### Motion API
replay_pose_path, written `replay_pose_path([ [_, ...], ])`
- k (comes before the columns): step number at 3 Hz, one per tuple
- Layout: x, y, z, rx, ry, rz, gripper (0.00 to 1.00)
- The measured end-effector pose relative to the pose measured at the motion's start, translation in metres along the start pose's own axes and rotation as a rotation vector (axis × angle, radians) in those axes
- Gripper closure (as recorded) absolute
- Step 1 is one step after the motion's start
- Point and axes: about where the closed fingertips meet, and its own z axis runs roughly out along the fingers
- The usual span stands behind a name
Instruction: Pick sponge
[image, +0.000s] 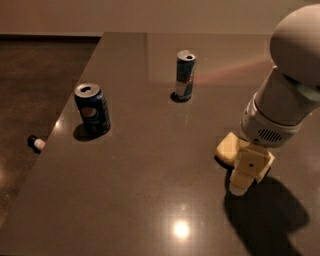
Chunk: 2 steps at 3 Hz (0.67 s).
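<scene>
The sponge (227, 148) is a pale yellow foam block lying flat on the dark table (150, 200) at the right. Its left part and right end show; the middle is hidden behind the gripper. My gripper (246, 174) hangs from the large white arm (280, 110) at the right and reaches down to the table over the sponge's middle, touching or overlapping it in this view. Its cream tip rests close to the table surface, just in front of the sponge.
A blue soda can (92, 110) stands at the left of the table. A slim can (184, 75) stands at the back centre. A small white object (37, 144) lies on the floor beyond the table's left edge.
</scene>
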Motion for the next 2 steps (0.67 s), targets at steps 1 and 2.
replay_pose_path([
  [1, 0.0035, -0.0038, 0.0067, -0.007, 0.015, 0.013, 0.13],
  [2, 0.0067, -0.0070, 0.0104, -0.015, 0.035, 0.019, 0.38],
])
